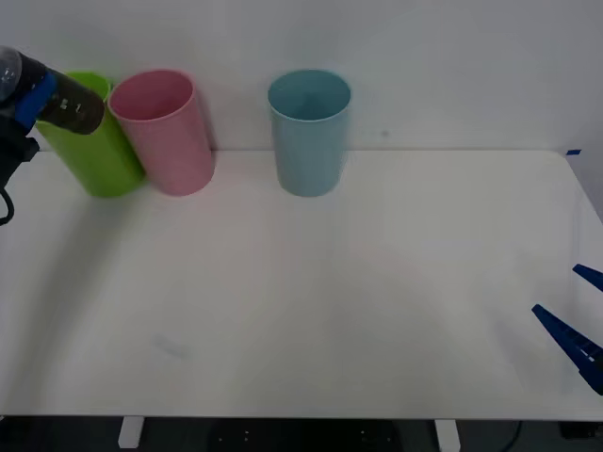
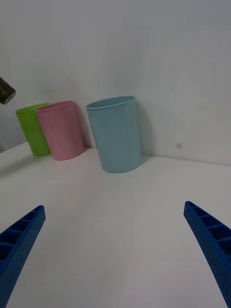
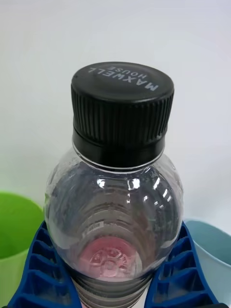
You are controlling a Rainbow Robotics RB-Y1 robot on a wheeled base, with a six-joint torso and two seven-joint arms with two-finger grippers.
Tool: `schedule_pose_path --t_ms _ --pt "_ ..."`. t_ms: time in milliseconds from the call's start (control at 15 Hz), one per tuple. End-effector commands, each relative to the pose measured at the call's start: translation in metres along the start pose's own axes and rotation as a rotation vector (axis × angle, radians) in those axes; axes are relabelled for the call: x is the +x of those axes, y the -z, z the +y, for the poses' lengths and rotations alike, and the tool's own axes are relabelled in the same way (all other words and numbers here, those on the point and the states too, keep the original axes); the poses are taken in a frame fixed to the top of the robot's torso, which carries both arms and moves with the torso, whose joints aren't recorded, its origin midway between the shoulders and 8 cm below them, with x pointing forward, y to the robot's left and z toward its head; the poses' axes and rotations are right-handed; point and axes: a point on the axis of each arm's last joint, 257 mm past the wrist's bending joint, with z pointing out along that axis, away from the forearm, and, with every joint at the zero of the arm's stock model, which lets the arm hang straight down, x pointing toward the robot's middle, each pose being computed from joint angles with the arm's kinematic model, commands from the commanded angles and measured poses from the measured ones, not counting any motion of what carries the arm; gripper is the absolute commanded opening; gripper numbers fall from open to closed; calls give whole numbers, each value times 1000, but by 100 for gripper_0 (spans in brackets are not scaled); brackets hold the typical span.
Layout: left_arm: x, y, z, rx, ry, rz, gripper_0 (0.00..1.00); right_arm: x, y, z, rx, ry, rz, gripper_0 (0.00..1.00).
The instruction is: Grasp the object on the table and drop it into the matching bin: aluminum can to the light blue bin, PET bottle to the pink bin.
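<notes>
At the upper left of the front frame, the left hand (image 1: pixel 33 94) is raised above the worktop (image 1: pixel 311 301) and pinches the PET bottle (image 1: pixel 61 97) between its blue ribbed fingers (image 3: pixel 180 269). The bottle lies tilted, nearly horizontal, its dark end overlapping the lime green bin (image 1: pixel 94 151) and reaching close to the rim of the pink bin (image 1: pixel 165 132). In the left wrist view the black ribbed cap (image 3: pixel 122 108) faces the camera, the clear shoulder (image 3: pixel 113 211) sits below it, and a pink tone shows through the bottle's base. Green, pink and light blue bin (image 1: pixel 309 132) stand upright in a row along the far edge of the worktop; green and pink are just beside each other, the blue one stands apart, toward the frame's centre. At the lower right edge of the front frame, the right hand (image 1: pixel 579 315) is held well above the worktop, fingers (image 2: pixel 211 245) spread wide, gripping nothing, well apart from the bins.
</notes>
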Motion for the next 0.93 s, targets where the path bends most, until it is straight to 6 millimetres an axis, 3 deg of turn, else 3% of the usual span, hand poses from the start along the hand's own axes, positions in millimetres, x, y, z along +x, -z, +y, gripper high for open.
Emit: schedule_pose_path --t_ms 67,467,933 --pt "-6 -22 11 -5 -26 17 0 0 0 0 0 0 0 100" --pt "5 -89 19 -17 -78 86 0 0 0 0 0 0 0 100" --pt "28 -157 8 -33 -183 185 0 0 0 0 0 0 0 100"
